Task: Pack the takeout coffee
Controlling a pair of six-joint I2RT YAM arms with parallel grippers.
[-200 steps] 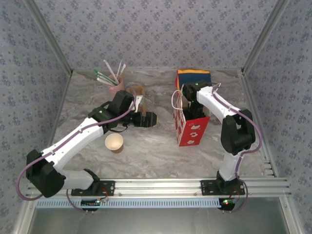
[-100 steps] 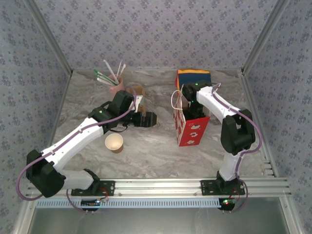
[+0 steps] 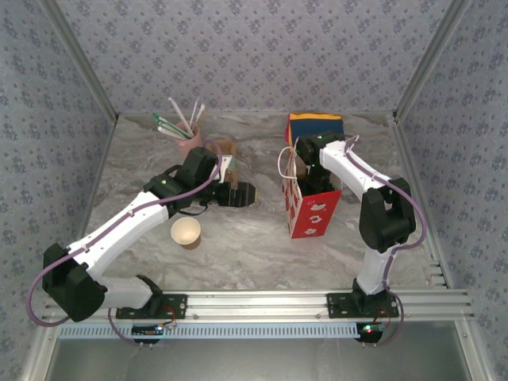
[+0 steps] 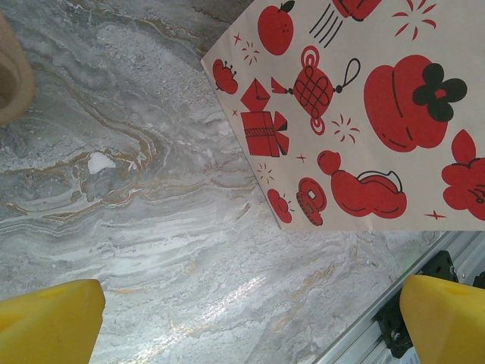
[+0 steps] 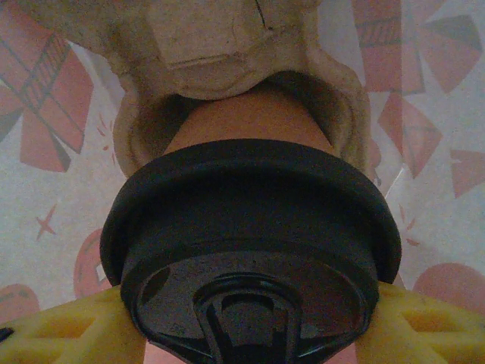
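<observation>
The takeout coffee (image 5: 250, 227), a tan cup under a round black lid, sits in a hollow of a pale pulp tray (image 5: 227, 45) inside the red-and-white paper bag (image 3: 313, 210). My right gripper (image 5: 246, 326) reaches down into the bag, and its yellow fingers (image 5: 68, 330) press against both sides of the lid. My left gripper (image 3: 238, 193) hovers over the marble table left of the bag, open, with nothing between its yellow fingertips (image 4: 45, 322). The bag's printed side (image 4: 364, 114) faces the left wrist camera.
A lidless paper cup (image 3: 186, 232) stands near the left arm. A pink holder of straws (image 3: 189, 139) and a brown pulp cup (image 3: 226, 148) tray stand at the back. A blue-and-yellow object (image 3: 316, 123) sits behind the bag. A metal rail (image 3: 262, 302) runs along the near edge.
</observation>
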